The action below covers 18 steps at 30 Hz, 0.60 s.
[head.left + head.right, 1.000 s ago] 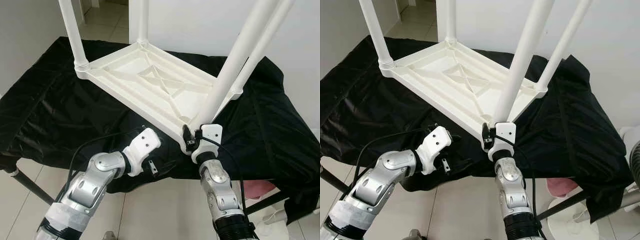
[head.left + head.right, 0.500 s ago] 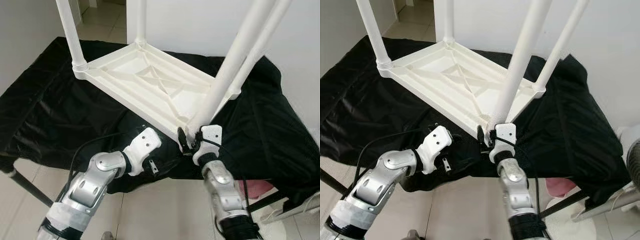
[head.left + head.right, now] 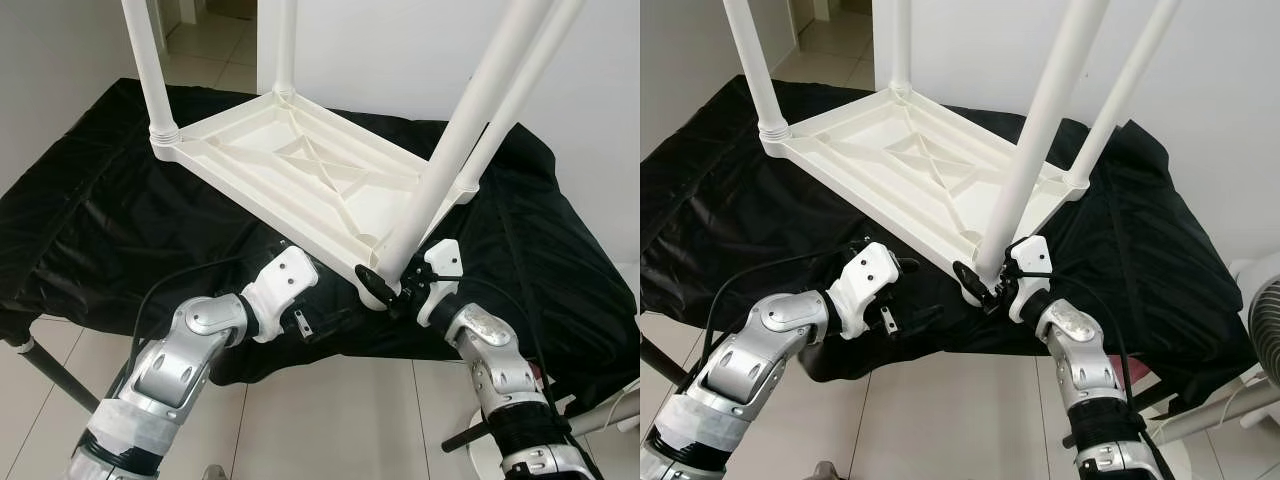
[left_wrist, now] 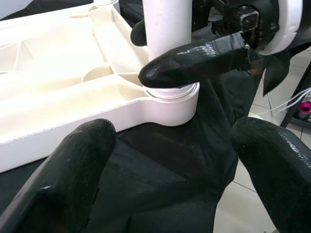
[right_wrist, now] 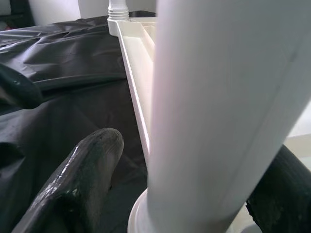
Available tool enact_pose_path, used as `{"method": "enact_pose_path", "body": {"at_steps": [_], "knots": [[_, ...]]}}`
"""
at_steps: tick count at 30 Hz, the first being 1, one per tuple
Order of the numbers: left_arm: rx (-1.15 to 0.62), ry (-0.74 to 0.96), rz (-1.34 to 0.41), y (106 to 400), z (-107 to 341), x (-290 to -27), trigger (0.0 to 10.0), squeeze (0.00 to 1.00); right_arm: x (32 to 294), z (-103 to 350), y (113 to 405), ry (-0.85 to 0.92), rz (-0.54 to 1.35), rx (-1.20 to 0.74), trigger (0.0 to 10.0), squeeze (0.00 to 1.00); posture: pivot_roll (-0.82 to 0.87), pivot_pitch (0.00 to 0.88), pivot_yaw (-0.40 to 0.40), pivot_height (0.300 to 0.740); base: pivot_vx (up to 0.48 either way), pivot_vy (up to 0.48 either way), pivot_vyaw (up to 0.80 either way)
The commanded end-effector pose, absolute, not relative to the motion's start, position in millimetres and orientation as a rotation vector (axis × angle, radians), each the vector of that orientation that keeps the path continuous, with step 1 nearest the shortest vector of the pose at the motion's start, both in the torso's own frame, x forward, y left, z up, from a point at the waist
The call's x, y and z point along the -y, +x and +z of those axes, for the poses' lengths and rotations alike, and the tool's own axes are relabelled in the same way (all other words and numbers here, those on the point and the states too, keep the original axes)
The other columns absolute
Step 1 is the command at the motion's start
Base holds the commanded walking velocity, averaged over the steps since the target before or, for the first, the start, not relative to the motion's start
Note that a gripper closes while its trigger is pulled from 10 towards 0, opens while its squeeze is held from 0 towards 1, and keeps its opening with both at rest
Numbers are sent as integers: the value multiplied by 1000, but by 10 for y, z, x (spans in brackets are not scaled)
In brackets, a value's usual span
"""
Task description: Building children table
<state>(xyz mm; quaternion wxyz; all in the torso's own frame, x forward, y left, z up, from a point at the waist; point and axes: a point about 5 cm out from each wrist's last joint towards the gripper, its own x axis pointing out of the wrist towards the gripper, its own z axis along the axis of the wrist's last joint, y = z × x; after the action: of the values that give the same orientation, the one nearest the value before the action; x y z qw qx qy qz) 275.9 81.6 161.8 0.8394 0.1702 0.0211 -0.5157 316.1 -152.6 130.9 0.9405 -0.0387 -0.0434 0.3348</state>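
Note:
A white plastic children's table (image 3: 300, 170) lies upside down on a black cloth (image 3: 100, 220), its legs pointing up. My right gripper (image 3: 385, 285) is at the base of the nearest leg (image 3: 450, 160), just above the corner socket (image 4: 170, 104). One black finger (image 4: 194, 53) lies across the leg's front and the other sits behind it, so it is open around the leg. My left gripper (image 3: 308, 325) hovers over the cloth just in front of the table's near edge. In the left wrist view its fingers (image 4: 82, 160) are spread wide with nothing between them.
The cloth covers a low stand whose black leg (image 3: 50, 370) slants to the tiled floor (image 3: 330, 420). A white wall rises behind the table, and a doorway lies at the back left. A grey fan (image 3: 1265, 340) stands at the far right.
My right forearm has swung out to the right, so the gripper now reaches the leg's base from the side. The left gripper has hardly moved.

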Motion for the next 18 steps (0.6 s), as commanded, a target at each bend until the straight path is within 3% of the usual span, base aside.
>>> {"method": "enact_pose_path", "body": {"at_steps": [1,4,5,6,7,17,18], "knots": [[-46,377,-1062,2791,1593,-813,10000,0,1528,1271,3186,-99,711,74,10000,0,67,10,-86,740,0,0,0],[-35,365,-1066,2804,1623,-779,10000,0,1531,1266,3232,-89,725,65,10000,0,68,12,-92,740,0,0,0],[-32,362,-1071,2806,1629,-763,10000,0,1531,1262,3254,-93,723,62,2157,0,60,7,-85,740,0,0,0],[-32,362,-1071,2806,1629,-763,10000,0,1531,1262,3254,-93,723,62,2157,0,60,7,-85,740,0,0,0],[-33,363,-1076,2809,1623,-749,10000,0,1531,1260,3270,-91,726,61,0,0,62,5,-76,740,0,0,0],[-35,357,-1104,2782,1603,-677,10000,0,1525,1188,3251,-65,719,39,0,0,67,13,-71,740,0,0,0],[-40,356,-1110,2768,1583,-674,10000,0,1507,1175,3233,-63,725,41,4000,0,63,12,-69,740,0,0,0]]}}
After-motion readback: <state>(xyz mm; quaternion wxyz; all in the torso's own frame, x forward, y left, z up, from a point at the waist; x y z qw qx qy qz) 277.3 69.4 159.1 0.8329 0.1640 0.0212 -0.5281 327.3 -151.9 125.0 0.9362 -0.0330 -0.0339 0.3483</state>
